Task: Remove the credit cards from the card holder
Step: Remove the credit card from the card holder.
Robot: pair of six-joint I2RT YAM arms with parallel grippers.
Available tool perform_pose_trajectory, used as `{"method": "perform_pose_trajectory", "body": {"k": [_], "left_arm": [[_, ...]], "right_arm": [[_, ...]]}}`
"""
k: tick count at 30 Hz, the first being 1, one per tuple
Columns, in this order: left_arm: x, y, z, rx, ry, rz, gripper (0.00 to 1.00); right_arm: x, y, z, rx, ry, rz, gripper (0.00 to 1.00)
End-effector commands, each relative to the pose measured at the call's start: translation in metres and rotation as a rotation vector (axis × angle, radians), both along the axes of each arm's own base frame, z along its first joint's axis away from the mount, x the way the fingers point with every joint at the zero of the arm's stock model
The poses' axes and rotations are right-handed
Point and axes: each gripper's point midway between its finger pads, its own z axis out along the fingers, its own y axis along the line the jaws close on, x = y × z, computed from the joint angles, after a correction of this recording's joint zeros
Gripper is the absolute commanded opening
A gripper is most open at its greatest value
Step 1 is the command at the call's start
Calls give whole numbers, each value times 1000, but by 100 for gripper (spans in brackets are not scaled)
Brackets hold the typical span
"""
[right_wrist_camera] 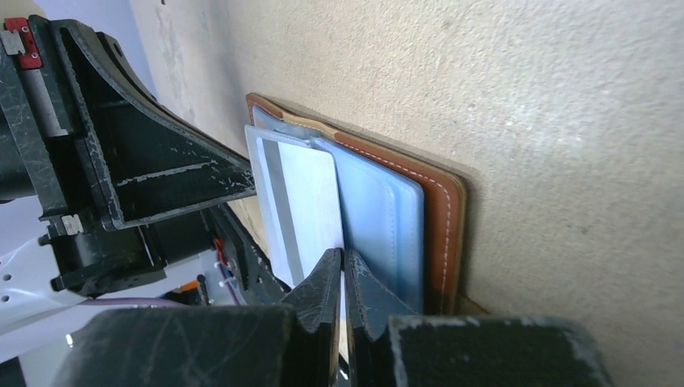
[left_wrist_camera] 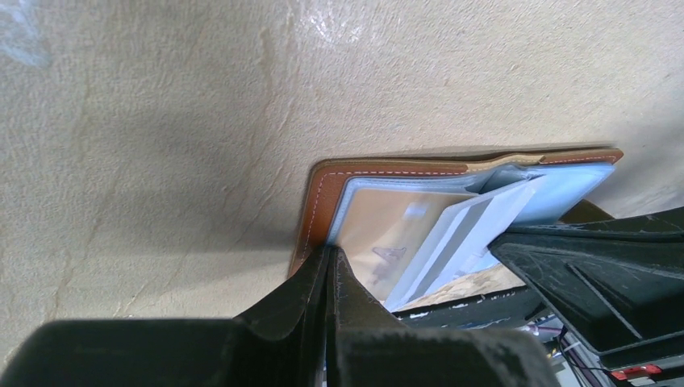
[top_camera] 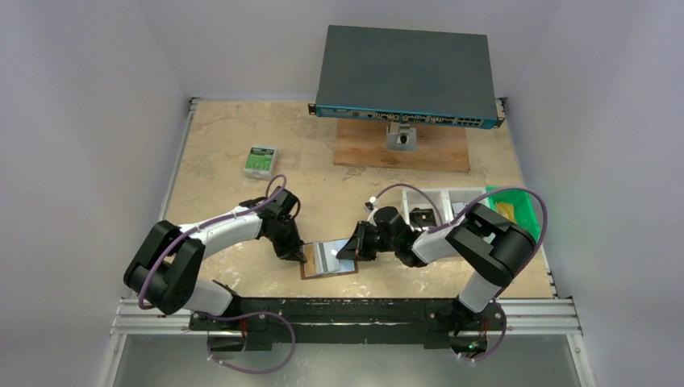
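Note:
The brown leather card holder (top_camera: 316, 272) lies open on the table between both arms, its grey-blue pockets (right_wrist_camera: 379, 218) facing up. My left gripper (top_camera: 300, 254) (left_wrist_camera: 331, 254) is shut at the holder's left edge (left_wrist_camera: 319, 210), pinching the thin rim of an inner pocket. A tan card (left_wrist_camera: 387, 230) sits in that pocket. My right gripper (top_camera: 352, 248) (right_wrist_camera: 343, 258) is shut on a white credit card with a grey stripe (right_wrist_camera: 302, 201) (left_wrist_camera: 476, 234), which sticks partway out of the holder at a slant.
A small green-and-white box (top_camera: 260, 161) lies at the back left. A dark network switch (top_camera: 403, 76) rests on a wooden board (top_camera: 403, 153) at the back. White tray compartments (top_camera: 442, 200) and a green bin (top_camera: 516, 208) stand behind the right arm.

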Motion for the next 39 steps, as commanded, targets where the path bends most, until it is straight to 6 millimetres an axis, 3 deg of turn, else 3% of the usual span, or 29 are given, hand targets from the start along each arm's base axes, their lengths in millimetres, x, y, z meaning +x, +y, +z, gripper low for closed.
{"method": "perform_pose_trajectory", "body": {"k": [1,15,23,26,30,39], "left_arm": [[-12,46,-21,229,13,-32,0],[9,18,34,89,-127,-115,0],[15,-19,71,-23,-220,-206,16],[15,-35,66,-35,-203,-242,12],[15,-45,48,-28,-159,-253,0],[13,-50,9,-12,-102,-264,0]], "right_arm": [[7,-20,-13,-106,-28,-49,0],[10,-15,-7,-97,-51,-22,0],[14,-9,6,-78,-71,-15,0],[15,-8,8,-76,-76,-11,0],[16,-6,12,-64,-84,-8,0],[13,4,20,-5,-85,36,0]]}}
